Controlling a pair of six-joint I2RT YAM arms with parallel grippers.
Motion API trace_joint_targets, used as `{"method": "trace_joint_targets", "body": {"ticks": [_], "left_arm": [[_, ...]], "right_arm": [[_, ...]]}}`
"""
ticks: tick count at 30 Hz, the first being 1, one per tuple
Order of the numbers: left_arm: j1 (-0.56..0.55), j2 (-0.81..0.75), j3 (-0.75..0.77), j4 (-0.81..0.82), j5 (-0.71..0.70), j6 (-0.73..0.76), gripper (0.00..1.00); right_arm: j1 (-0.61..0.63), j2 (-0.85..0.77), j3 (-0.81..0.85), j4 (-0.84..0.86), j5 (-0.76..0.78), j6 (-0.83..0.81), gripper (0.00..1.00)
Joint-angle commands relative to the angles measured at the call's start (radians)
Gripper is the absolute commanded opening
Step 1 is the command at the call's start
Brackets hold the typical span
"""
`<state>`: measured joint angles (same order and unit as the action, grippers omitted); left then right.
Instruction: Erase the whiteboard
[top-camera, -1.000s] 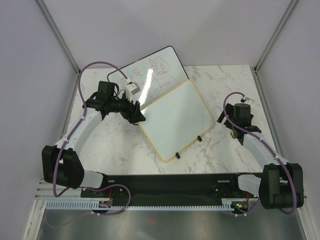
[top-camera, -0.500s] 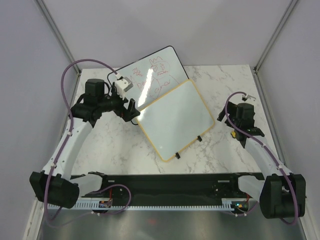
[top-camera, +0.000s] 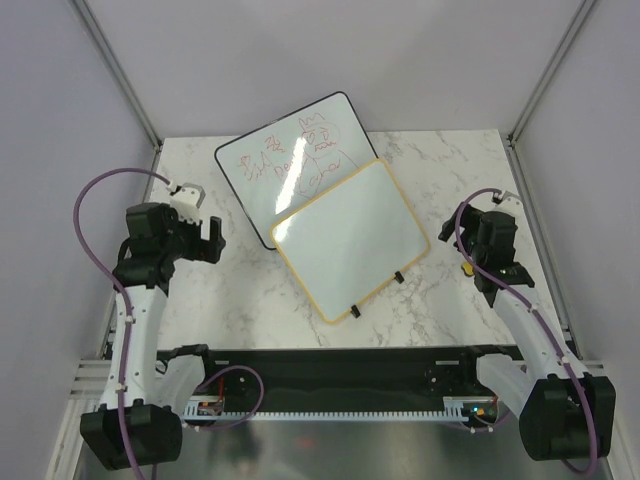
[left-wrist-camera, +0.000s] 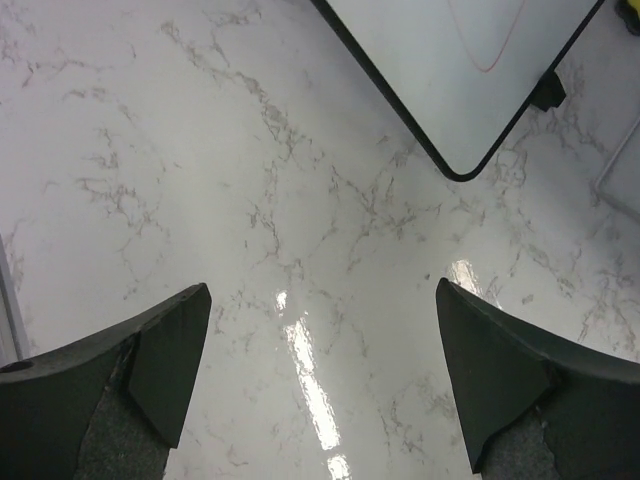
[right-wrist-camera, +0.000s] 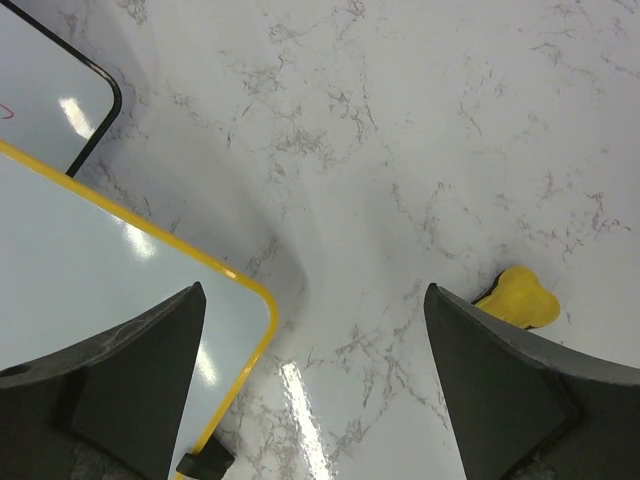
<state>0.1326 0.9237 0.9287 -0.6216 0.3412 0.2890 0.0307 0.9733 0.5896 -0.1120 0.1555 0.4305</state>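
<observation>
The whiteboard (top-camera: 352, 240) with a yellow frame lies tilted in the middle of the marble table, its surface plain white, with two black clips on its near right edge. Its corner shows at the left of the right wrist view (right-wrist-camera: 100, 270). My left gripper (top-camera: 212, 240) is open and empty over bare marble, well left of the board; the left wrist view (left-wrist-camera: 322, 300) shows only table between its fingers. My right gripper (top-camera: 480, 262) is open and empty just right of the board's right corner (right-wrist-camera: 315, 300).
A larger black-framed whiteboard (top-camera: 290, 150) with red scribbles lies behind and partly under the yellow one; its corner shows in the left wrist view (left-wrist-camera: 470, 70). A small yellow object (top-camera: 467, 268) lies on the table by my right finger (right-wrist-camera: 517, 297).
My left arm has pulled back to the left and toward the near side, away from the boards' left corner. The right arm has risen slightly. The whiteboard has not moved.
</observation>
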Motion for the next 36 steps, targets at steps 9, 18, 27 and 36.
{"method": "trace_joint_targets", "body": {"ticks": [9,18,27,36], "left_arm": [[0.015,-0.160,-0.312,0.281,-0.060,-0.057,0.99],[0.013,-0.155,-0.326,0.278,-0.004,-0.056,0.99],[0.019,-0.161,-0.326,0.275,0.001,-0.051,0.99],[0.028,-0.167,-0.320,0.264,0.004,-0.047,0.99]], "right_arm": [[0.005,-0.038,-0.030,0.029,0.003,0.016,0.98],[0.005,-0.074,-0.040,0.035,-0.008,0.005,0.98],[0.002,-0.064,-0.045,0.049,-0.024,0.007,0.98],[0.003,-0.093,-0.080,0.106,-0.091,0.008,0.98]]}}
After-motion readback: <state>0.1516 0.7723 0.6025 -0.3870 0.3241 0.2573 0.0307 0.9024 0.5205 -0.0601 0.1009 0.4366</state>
